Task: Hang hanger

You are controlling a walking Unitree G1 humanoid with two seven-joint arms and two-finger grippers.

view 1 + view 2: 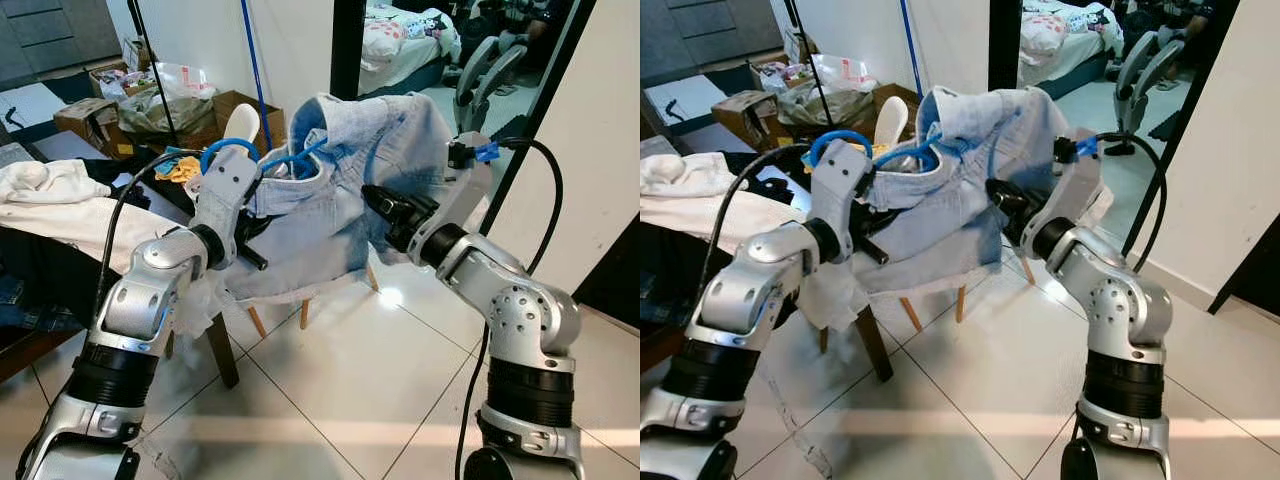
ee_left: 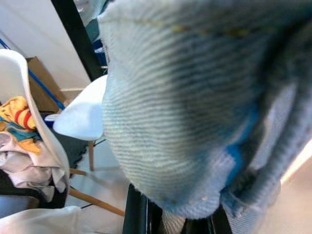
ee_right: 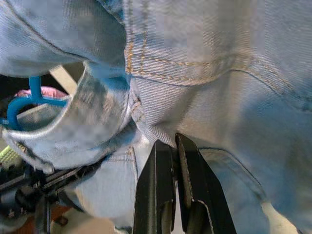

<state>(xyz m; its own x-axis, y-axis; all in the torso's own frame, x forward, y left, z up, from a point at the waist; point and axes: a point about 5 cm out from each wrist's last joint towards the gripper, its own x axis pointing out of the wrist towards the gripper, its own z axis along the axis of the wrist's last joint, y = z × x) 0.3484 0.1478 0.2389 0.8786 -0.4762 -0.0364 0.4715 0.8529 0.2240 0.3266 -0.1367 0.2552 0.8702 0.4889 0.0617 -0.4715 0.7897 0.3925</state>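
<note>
Starting on the left: the left tool (image 1: 262, 195) is up at the waistband end of the denim shorts (image 1: 345, 190), right where the blue hanger (image 1: 285, 162) pokes out of the waist. My guess is it's there to carry the hanger side, so the hook stays free for whatever rail it's headed to. Can't tell whether its fingers are apart or together, since the left wrist view is basically a face full of denim and the head views have them buried in the cloth.

The shorts are held up in the air between the two arms, in front of a white chair (image 1: 243, 125) with wooden legs, above the tiled floor (image 1: 330, 390). They're not hanging on anything yet, so I'd say the hang step is still ahead.

Over on the right, the right tool (image 3: 176, 146) has its two black fingers pressed together, pinching a fold of the denim near a seam. That looks like a support grip to keep the body of the shorts from sagging or sliding off the hanger.

Looks-wise: light washed denim, yellow-ish stitching, pretty crumpled and bunched at the waist. The hanger is thin blue plastic, with a loop visible at the waistband and a bit more through the waist opening in the right wrist view.
</note>
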